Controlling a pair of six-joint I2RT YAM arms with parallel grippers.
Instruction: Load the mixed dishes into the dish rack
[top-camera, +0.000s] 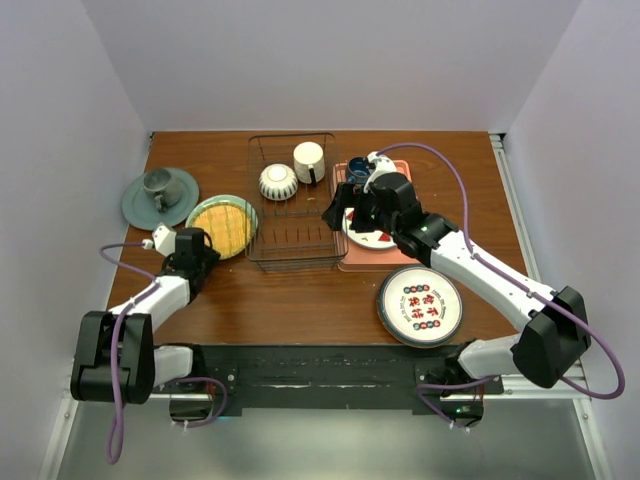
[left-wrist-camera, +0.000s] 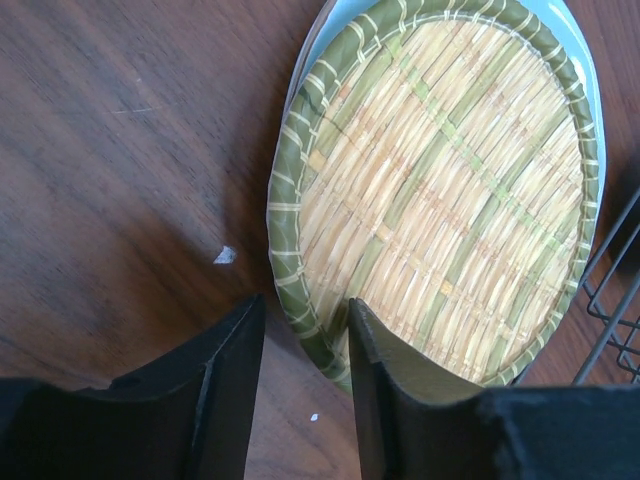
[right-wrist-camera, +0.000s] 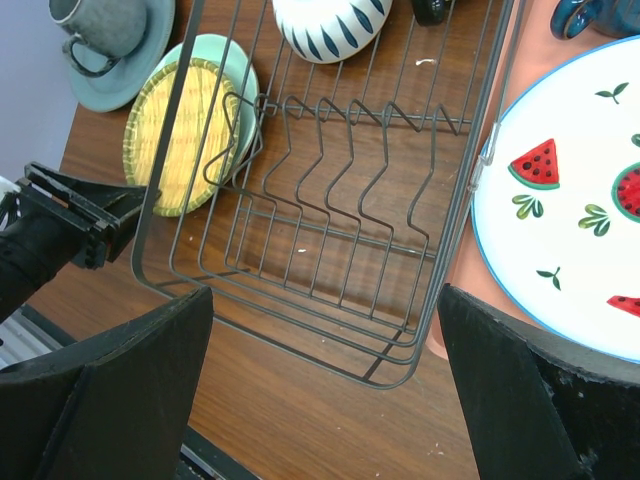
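The yellow textured plate (top-camera: 222, 226) lies on the mint-green plate (left-wrist-camera: 572, 22), left of the dish rack (top-camera: 290, 240). My left gripper (left-wrist-camera: 305, 305) is low at this stack's near-left edge. Its jaws stand narrow astride the woven rim: the right finger is over the yellow plate (left-wrist-camera: 450, 190), and the left finger is off it with bare table showing between. The cream bowl (top-camera: 278, 181) and cream mug (top-camera: 308, 161) sit in the rack's far end. A teal-rimmed plate (top-camera: 420, 305) lies at the near right. My right gripper (right-wrist-camera: 325, 300) hangs wide open and empty over the rack's near right corner (right-wrist-camera: 300, 330).
A grey-green cup on its saucer (top-camera: 160, 195) sits at the far left. To the right of the rack lies a pink tray (top-camera: 400, 185). On it are a white fruit-patterned plate (right-wrist-camera: 570, 200) and a dark blue cup (top-camera: 358, 170). White walls enclose the table.
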